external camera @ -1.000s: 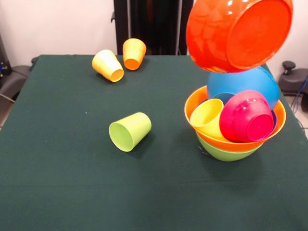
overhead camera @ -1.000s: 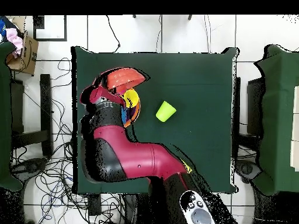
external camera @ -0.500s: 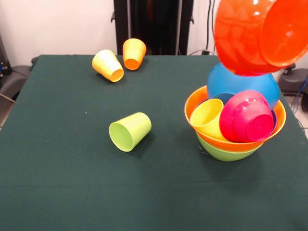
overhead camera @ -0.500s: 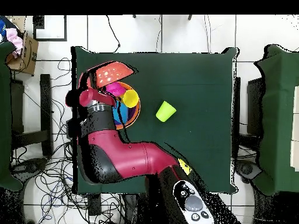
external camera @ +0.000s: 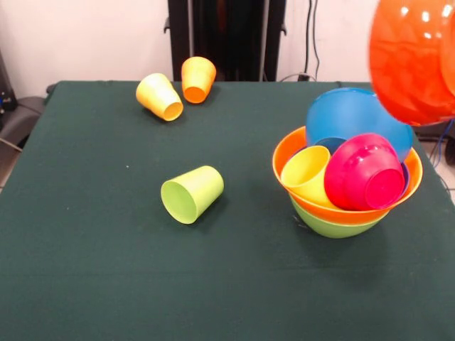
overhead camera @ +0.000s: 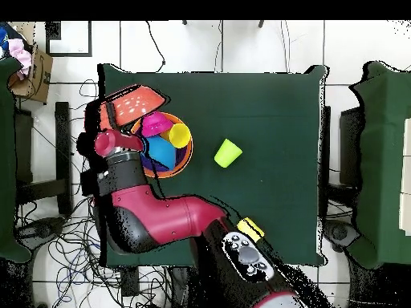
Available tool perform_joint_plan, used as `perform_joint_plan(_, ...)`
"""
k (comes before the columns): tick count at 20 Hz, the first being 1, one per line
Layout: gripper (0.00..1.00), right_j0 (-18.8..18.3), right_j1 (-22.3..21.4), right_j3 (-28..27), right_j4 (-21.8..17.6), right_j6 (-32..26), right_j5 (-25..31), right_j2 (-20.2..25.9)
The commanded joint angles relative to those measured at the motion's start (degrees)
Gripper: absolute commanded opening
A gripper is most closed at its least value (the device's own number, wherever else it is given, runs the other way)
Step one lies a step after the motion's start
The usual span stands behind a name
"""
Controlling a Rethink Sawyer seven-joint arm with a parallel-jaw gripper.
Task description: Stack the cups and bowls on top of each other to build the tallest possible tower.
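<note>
- Claw closed on the red-orange bowl's rim; bowl hangs high beside the tower, at counter edge.
- Risk, we judge: bowl may drop off-counter or topple the tilted pile.
- We count six bowls, four cups: lime cup, yellow cup, orange cup lying loose, one yellow in tower.

The tower stands at the tabletop's right; three cups lie left of it, two farther back.
</note>
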Motion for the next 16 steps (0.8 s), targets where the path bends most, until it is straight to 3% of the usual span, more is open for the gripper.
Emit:
perform_joint_plan(1,0.00,3.46,8.62,-1.87,-6.02,10.45,-7.23,-0.58)
perform_joint_plan(8,0.00,4.89,12.00,-6.73,-7.29,9.79,-8.39,0.76)
perform_joint_plan(16,0.00,5.90,16.47,-14.58,-9.56,9.46,-5.69,1.94)
